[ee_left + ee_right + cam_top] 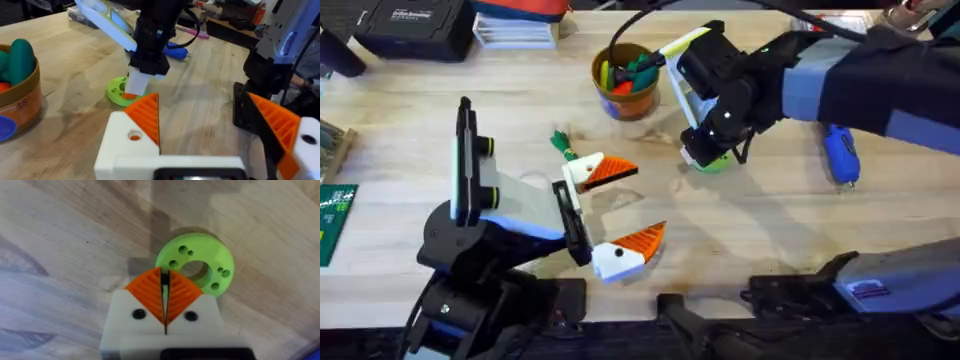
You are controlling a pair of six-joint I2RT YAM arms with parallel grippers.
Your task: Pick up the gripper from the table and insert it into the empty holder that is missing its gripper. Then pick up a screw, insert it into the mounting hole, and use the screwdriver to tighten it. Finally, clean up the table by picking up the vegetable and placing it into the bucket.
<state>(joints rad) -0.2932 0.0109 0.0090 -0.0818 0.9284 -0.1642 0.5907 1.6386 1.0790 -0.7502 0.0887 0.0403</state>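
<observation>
The right end effector (703, 152) is pressing down at the edge of a lime-green ring disc (712, 163) that is lying flat on the wooden counter (770, 215). In the right wrist view its two orange ribbed pads (150, 290) are nearly closed, with a narrow gap at the tips. A thin dark sliver is showing between them at the tips, and I cannot tell what it is. The disc (210, 262) is sitting just beyond those tips, its centre hole and small holes facing up.

The left end effector (618, 212) is lying low over the middle of the counter with its jaws spread wide and nothing between them. Each white jaw block (582, 172) is carrying an orange ribbed fingertip (643, 238). From the left wrist view, the same fingertips (146, 116) are framing the right end effector (138, 86) as it is standing on the disc (118, 92).

The vegetable (561, 141) is lying on the counter just beside the left end effector's farther jaw block, apart from the bucket (628, 92). The bucket is standing upright behind it, holding several coloured toy pieces. The screwdriver (841, 155) is lying on the counter to the right, well apart from both end effectors.
</observation>
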